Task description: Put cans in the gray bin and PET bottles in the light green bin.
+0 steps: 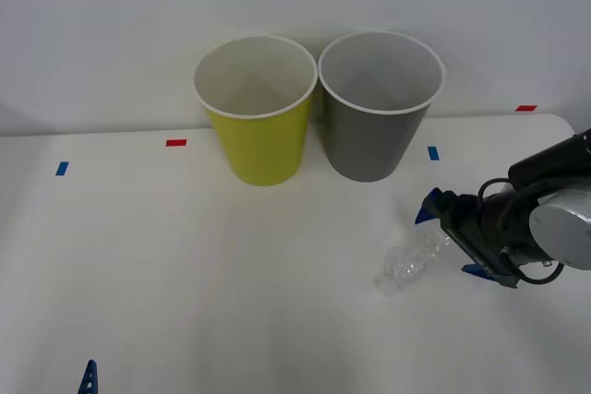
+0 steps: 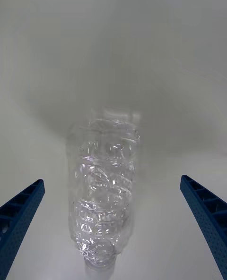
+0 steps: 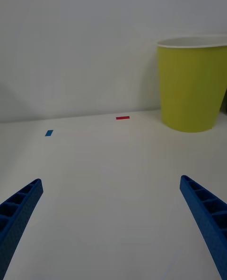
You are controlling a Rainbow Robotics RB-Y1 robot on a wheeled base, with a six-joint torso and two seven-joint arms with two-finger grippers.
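The clear PET bottle (image 1: 413, 263) lies on its side on the white surface (image 1: 203, 274), toward the right edge, in front of the gray bin (image 1: 379, 104). The right tool (image 1: 450, 244) straddles one end, fingers spread, not touching. The light green bin (image 1: 257, 108) stands beside the gray one by the back edge. The left tool (image 3: 113, 223) is spread wide near the front-left corner.

The PET bottle (image 1: 411, 267) lies before the gray bin (image 1: 379, 108), right of the light green bin (image 1: 257, 113).

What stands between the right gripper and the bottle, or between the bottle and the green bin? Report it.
Nothing visible. The right gripper is open around the lying PET bottle, and bare table runs to the light green bin.
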